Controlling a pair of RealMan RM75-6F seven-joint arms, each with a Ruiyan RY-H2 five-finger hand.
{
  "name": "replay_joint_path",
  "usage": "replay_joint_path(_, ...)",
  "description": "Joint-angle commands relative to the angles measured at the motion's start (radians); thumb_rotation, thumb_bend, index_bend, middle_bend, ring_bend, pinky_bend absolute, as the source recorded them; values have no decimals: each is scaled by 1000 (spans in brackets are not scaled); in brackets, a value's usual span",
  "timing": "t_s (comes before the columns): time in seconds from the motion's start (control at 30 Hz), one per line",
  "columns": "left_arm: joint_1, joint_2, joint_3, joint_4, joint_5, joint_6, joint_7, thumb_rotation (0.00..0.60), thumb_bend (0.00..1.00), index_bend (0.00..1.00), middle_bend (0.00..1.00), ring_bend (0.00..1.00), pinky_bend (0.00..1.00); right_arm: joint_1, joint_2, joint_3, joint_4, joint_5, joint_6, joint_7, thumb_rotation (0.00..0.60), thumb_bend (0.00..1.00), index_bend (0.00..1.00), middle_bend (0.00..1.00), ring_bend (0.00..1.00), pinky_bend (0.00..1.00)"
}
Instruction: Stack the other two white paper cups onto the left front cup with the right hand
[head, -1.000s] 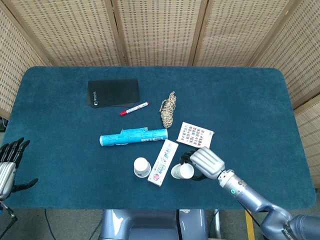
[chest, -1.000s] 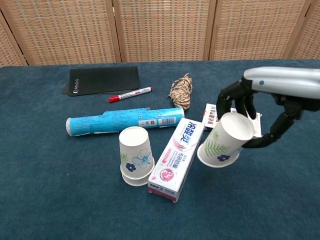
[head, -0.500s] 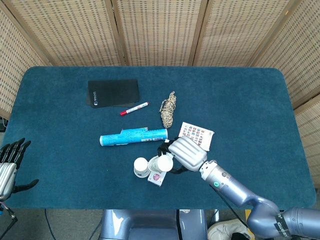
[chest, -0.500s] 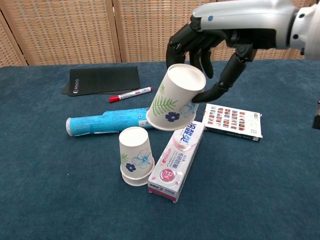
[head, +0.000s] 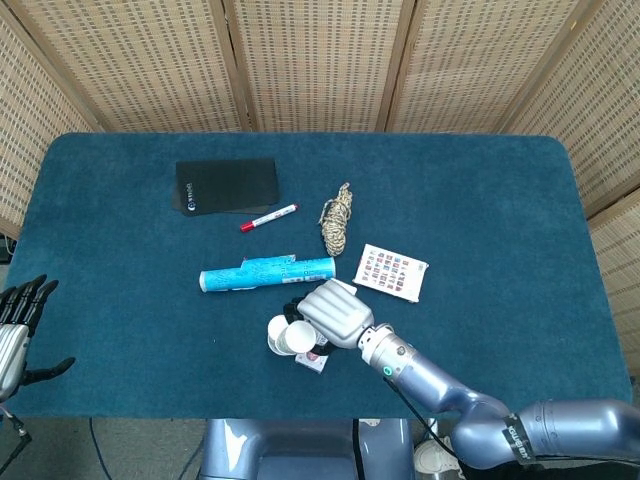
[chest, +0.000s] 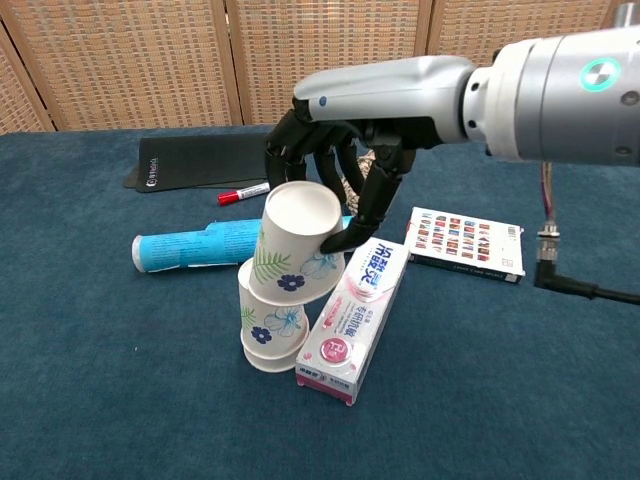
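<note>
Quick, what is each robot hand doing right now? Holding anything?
Left robot hand: open, holding nothing, at the table's left edge.
Right robot hand: holding a white paper cup upside down over the cup stack.

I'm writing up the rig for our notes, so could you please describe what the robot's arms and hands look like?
The right arm is a thick silver-grey tube with a small green ring light near the wrist; a thin dark cable hangs beneath it. The right hand has a silver back and black jointed fingers. The left hand, at the head view's edge, looks the same: silver body, black fingers.
</note>
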Motion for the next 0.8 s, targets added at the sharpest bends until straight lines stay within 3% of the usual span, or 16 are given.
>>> replay_joint_path(0.03,0,0,0,0,0,1,0,600,0,0,0,0,0,31,-35,3,19,51,16,-43,600,478,521,564,550,564)
replay_joint_path(0.43,-2,-1,-1,1,-5,-5,1,600,0,0,0,0,0,90,-89,14,47,168,70,-107,600,476,520,562,547,564)
replay_joint_path(0.53,-2,0,-2,1,-6,-5,1,600,0,0,0,0,0,98,-95,13,51,178,69,-105,600,454,475,503,498,564)
replay_joint_path(0.57,-2,0,-2,1,-6,-5,0,600,0,0,0,0,0,101,-95,10,51,180,65,-104,600,423,440,465,465,558)
replay_joint_path(0.7,-3,0,-3,2,-8,-6,-1,600,0,0,0,0,0,120,-72,-4,32,223,8,-91,600,110,193,174,225,348)
replay_joint_path(0.8,-3,0,-2,2,-7,-6,-1,600,0,0,0,0,0,127,-69,-5,27,213,5,-85,600,27,138,100,150,268)
